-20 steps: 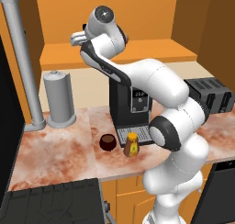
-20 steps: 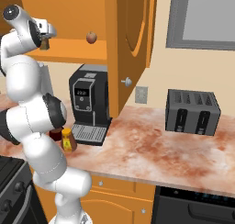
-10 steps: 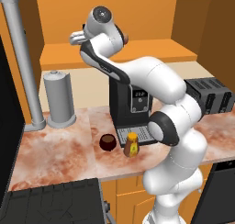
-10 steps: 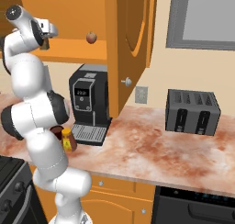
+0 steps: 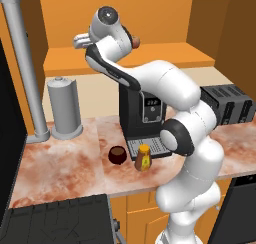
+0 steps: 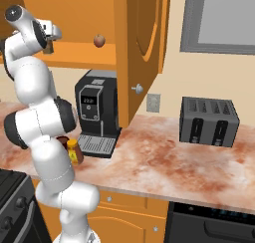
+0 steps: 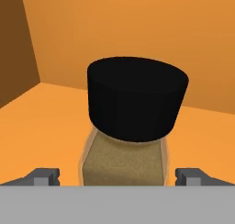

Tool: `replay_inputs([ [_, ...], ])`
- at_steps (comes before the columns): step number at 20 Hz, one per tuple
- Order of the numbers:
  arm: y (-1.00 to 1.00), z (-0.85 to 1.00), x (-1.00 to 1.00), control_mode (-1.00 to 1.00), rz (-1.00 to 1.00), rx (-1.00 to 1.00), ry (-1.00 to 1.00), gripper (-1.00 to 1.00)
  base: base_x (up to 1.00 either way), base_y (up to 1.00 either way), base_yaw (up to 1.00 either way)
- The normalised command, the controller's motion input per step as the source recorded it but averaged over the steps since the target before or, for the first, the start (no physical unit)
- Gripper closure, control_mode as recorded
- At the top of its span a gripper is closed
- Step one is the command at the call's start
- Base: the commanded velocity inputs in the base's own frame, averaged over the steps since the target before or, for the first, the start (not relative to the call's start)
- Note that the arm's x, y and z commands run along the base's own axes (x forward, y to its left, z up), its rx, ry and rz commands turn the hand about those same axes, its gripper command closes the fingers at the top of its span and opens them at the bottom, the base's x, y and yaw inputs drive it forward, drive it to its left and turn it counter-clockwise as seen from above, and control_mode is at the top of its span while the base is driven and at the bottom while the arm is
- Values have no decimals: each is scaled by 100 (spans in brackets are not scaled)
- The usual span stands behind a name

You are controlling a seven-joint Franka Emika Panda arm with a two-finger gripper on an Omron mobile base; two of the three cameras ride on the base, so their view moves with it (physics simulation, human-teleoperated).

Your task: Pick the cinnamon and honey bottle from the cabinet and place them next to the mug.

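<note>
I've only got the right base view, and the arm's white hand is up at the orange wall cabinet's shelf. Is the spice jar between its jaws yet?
Observer: Yes. In the hand view the slim clear cinnamon jar with the black cap stands between the jaws of the gripper, which are open with a gap on each side.
Operator: And the mug? The arm hides most of it for me.
Observer: In the left base view the squat dark brown mug sits on the marbled counter, right beside the amber honey bottle.
</note>
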Motion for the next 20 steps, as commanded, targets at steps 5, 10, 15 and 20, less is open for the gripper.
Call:
replay_inputs([
  [5,0,0,0,-100,0,0,0,100,0,0,0],
  [10,-1,0,-3,-100,0,0,0,100,0,0,0],
  [15,-45,-4,-65,-100,0,3,0,100,0,0,0],
  [20,-67,-11,-100,-100,0,8,-1,100,0,0,0],
])
